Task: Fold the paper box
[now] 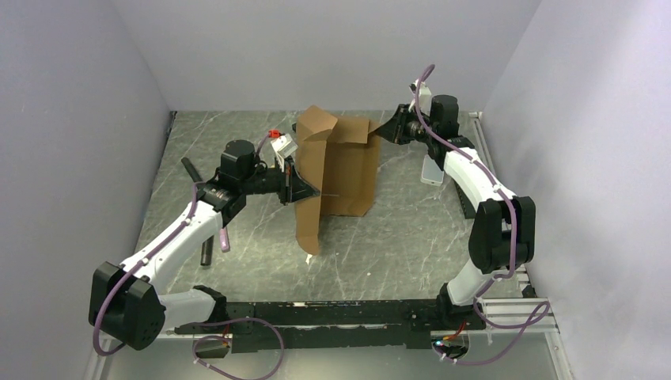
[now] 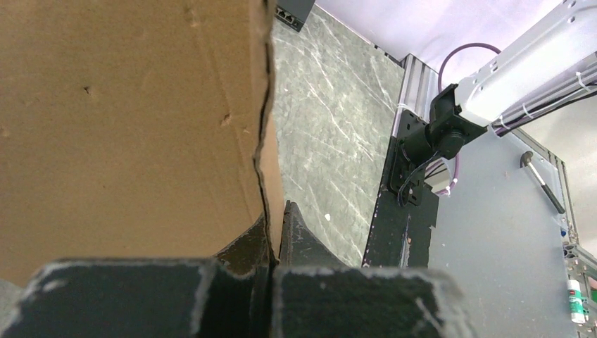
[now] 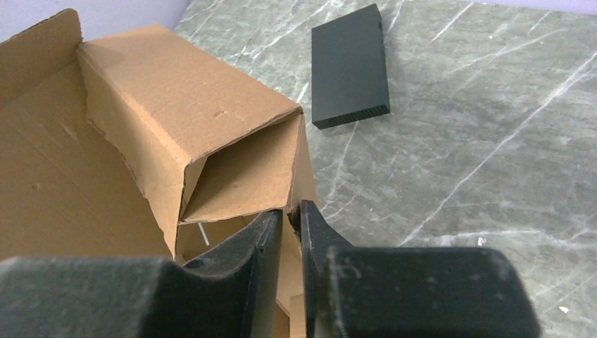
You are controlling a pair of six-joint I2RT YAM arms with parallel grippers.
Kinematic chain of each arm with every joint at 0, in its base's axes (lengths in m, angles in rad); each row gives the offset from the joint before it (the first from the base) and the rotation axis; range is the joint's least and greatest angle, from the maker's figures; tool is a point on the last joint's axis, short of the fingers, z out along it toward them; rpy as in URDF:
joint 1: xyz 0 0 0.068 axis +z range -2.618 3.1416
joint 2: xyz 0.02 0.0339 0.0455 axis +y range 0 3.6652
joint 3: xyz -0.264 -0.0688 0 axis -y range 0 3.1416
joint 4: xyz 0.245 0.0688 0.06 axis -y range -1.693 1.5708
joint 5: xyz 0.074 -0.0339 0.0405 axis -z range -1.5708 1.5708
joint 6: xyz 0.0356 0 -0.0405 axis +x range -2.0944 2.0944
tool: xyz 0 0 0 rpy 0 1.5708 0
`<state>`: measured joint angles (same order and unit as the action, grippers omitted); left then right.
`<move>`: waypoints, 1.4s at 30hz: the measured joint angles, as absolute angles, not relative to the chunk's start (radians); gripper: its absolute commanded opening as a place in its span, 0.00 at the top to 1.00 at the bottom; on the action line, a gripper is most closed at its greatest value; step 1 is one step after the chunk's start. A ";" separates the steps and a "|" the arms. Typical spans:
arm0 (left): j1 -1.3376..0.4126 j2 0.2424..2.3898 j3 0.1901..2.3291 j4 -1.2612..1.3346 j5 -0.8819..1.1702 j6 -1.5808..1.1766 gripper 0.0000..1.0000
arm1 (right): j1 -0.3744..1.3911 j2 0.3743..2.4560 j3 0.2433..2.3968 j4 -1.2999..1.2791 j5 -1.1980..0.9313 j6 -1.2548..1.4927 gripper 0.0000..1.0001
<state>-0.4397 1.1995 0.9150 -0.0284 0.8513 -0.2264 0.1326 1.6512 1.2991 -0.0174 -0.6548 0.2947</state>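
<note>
Black jaws of our left gripper [image 1: 305, 188] are clamped shut on the left wall of the box [image 1: 336, 166]. We see the box half formed in the middle of the table [image 1: 411, 237], walls raised, one long panel reaching toward the near edge. At its far right corner our right gripper [image 1: 373, 133] pinches a wall edge, jaws almost together.
</note>
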 measured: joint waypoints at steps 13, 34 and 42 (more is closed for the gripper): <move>-0.440 1.219 0.915 -0.003 0.868 -0.229 1.00 | 0.133 1.651 1.259 0.087 -0.681 0.458 0.90; -0.444 1.246 0.915 0.049 0.891 -0.243 1.00 | 0.282 1.562 1.259 0.016 -0.406 0.446 1.00; -0.448 1.246 0.915 0.064 0.907 -0.257 1.00 | 0.276 1.561 1.265 -0.060 -0.284 0.468 1.00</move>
<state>-0.4484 1.2457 0.9150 0.0643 0.9066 -0.2569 0.2760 1.5608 1.2652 -0.0597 -0.2836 0.4679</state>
